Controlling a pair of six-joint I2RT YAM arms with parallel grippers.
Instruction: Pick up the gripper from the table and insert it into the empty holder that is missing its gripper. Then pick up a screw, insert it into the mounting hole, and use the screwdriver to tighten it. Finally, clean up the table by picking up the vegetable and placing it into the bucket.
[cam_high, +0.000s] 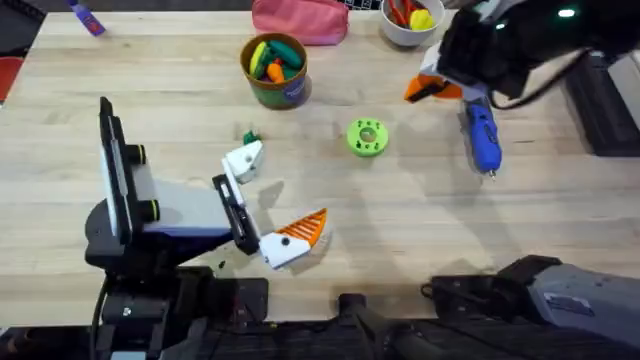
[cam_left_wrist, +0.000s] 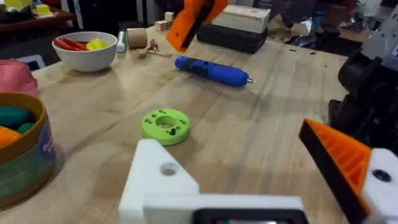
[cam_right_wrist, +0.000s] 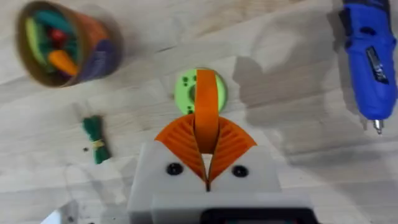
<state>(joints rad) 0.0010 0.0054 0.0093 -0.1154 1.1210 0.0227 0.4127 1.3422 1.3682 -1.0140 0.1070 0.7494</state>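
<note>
The right gripper (cam_right_wrist: 207, 163) is clenched on the orange gripper (cam_right_wrist: 206, 112), raised above the bench (cam_high: 420, 230) near its far right corner, beside the screwdriver (cam_high: 483, 135). The left gripper (cam_high: 268, 205) is released mid-bench; its bare holder (cam_high: 243, 160) lies near the vegetable (cam_high: 250, 137). The bucket (cam_high: 276, 70) stands at the far edge

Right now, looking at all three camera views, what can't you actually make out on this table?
- Screws: in the right wrist view, dark specks beside the small green leafy toy vegetable are too small to identify.
- Right gripper: shut on the orange ribbed plastic fingertip; its dark end is hidden. Overhead, the dark blurred arm covers most of the grip.
- Round olive-green bucket: cut off by the left wrist view's edge.
- Bright blue pen-like screwdriver: its rear end is cut off in the right wrist view.
</note>
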